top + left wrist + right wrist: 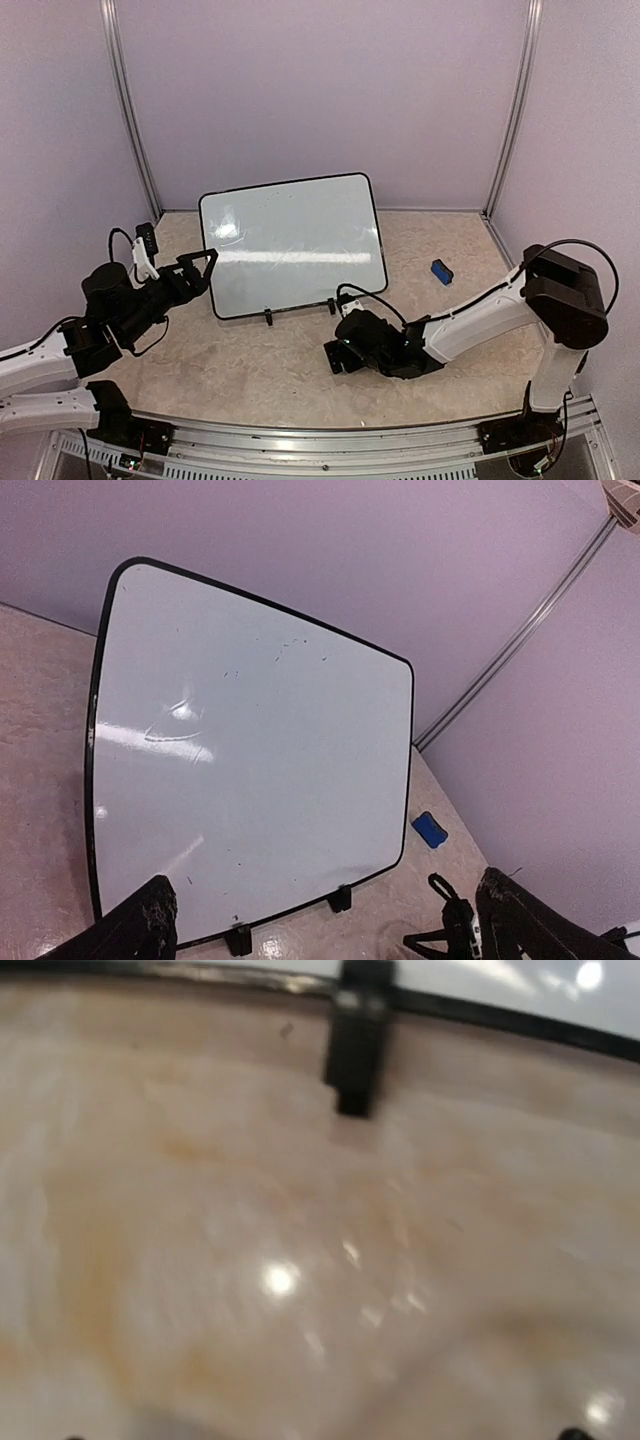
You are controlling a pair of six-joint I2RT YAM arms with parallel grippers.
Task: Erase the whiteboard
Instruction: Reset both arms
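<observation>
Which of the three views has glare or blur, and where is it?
Top external: sharp, soft glare at upper left of the whiteboard. Left wrist: sharp, a bright glare streak on the whiteboard. Right wrist: blurred all over, small light reflections on the table.

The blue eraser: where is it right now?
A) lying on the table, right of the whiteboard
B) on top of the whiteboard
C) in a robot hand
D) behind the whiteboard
A: the blue eraser lies on the table, to the right of the whiteboard and apart from it.
</observation>
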